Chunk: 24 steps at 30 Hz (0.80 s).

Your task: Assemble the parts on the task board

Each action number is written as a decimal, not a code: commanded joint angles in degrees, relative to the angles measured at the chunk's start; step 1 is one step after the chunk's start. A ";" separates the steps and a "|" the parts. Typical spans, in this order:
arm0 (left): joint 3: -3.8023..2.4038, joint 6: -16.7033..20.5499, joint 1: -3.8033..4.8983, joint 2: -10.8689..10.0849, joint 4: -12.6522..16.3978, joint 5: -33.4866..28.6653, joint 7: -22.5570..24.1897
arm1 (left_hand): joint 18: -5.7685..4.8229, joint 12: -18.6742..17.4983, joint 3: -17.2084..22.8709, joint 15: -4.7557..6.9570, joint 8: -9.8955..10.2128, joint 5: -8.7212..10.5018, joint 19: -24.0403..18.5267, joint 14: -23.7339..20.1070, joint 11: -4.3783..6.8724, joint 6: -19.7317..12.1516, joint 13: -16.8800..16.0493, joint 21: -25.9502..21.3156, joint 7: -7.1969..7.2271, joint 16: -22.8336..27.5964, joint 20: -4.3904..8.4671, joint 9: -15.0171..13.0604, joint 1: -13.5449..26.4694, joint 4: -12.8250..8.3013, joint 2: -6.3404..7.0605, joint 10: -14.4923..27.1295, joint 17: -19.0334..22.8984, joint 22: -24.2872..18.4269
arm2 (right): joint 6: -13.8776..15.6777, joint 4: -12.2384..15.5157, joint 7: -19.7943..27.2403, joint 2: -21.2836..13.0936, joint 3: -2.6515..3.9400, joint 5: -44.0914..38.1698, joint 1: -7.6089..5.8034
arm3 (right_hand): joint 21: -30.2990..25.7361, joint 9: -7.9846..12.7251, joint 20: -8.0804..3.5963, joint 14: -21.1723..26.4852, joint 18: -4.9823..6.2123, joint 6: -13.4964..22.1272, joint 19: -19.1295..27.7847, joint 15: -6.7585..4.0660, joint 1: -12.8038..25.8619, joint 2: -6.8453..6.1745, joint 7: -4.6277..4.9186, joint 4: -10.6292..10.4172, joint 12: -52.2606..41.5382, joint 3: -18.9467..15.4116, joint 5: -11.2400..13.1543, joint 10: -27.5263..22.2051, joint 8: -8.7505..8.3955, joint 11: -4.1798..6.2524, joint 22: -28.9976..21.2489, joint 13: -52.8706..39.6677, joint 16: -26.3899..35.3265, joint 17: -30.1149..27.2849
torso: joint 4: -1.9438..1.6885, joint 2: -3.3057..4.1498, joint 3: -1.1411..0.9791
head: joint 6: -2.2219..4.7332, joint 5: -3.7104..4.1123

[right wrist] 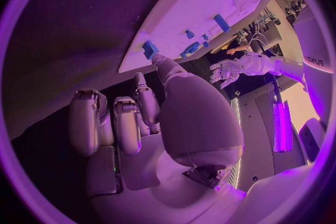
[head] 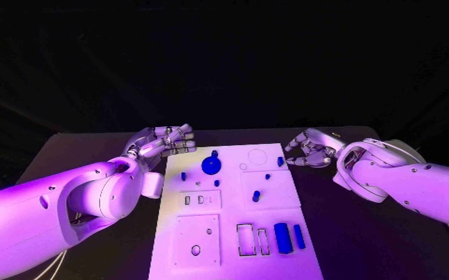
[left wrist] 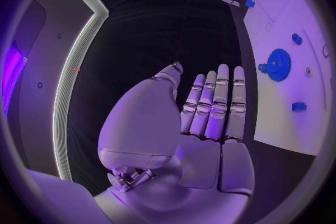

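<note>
The white task board [head: 234, 225] lies in the middle of the black table. A blue gear [head: 211, 164] stands near its far left, and a small blue part [head: 279, 161] sits at its far right edge. My right hand [head: 311, 149] hovers beside that edge with its fingers curled in; in the right wrist view its thumb tip reaches the small blue part [right wrist: 149, 49], and nothing lies in the palm. My left hand [head: 164, 142] is off the board's far left corner, fingers straight and together [left wrist: 213, 103], holding nothing. The gear [left wrist: 279, 64] lies beyond those fingertips.
Two upright blue blocks [head: 283, 237] stand at the board's near right beside empty slots [head: 246, 240]. Small blue pegs [head: 255, 195] dot the board's middle. Bare black table [head: 355, 241] lies on both sides of the board.
</note>
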State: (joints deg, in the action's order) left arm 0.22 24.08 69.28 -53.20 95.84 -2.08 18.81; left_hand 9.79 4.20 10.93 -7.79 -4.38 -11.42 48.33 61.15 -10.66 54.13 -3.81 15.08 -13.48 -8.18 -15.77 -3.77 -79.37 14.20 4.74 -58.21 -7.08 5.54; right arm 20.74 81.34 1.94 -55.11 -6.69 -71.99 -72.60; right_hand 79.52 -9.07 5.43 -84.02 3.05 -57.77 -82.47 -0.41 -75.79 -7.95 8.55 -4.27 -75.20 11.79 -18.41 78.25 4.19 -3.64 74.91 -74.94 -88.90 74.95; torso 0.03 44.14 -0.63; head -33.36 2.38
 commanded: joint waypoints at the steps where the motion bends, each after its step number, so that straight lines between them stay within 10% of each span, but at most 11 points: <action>1: -0.04 -1.07 0.05 0.09 0.07 -0.09 0.25 | 0.71 -0.14 0.00 -0.18 0.33 -0.07 -0.11 0.07 0.04 0.02 0.01 -0.21 -0.18 0.24 -0.28 -0.03 -0.18 -0.37 -0.48 0.15 -0.08 -0.05 | -1.68 -0.43 0.59 0.57 -0.05 0.89 0.51 | -0.20 0.07 0.19 -5.32 0.12 0.31 0.19 -0.03 -0.72 -0.05 0.04 0.46 0.12 0.04 -0.01 -0.32 -0.17 -0.05 2.80 -0.73 -0.09 12.32 | 0.02 0.04 -0.02 | -0.05 -0.23; 24: -0.04 -1.08 0.04 0.14 -0.23 -0.09 0.08 | 0.72 -0.14 -0.01 -0.18 0.34 -0.06 -0.11 0.07 0.05 0.03 0.01 -0.22 -0.18 0.28 -0.28 -0.03 -0.18 -0.36 -0.52 0.14 -0.08 -0.07 | -0.63 -2.05 0.38 3.04 -0.04 0.31 1.45 | 0.57 -0.02 0.18 -5.49 -0.11 -0.66 -0.47 -0.09 -1.69 1.09 -0.05 0.99 -0.86 0.88 -0.05 0.57 0.27 0.04 3.80 -1.58 -0.35 13.00 | -0.01 -0.01 0.03 | -0.58 -0.80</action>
State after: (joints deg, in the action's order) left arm 0.22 24.06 69.28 -53.19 95.56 -2.10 18.73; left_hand 9.79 4.20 10.93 -7.78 -4.38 -11.42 48.33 61.14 -10.66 54.13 -3.81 15.08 -13.48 -8.18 -15.77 -3.77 -79.37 14.20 4.74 -58.21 -7.08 5.55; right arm 20.13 79.43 2.00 -52.21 -6.73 -71.51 -71.20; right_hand 79.88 -9.09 5.65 -84.02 3.05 -58.08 -82.69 -0.41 -77.24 -7.10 8.49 -3.32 -75.80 12.43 -18.42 78.31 4.19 -3.58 74.95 -74.92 -88.90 74.93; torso 0.03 44.16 -0.60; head -33.89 1.66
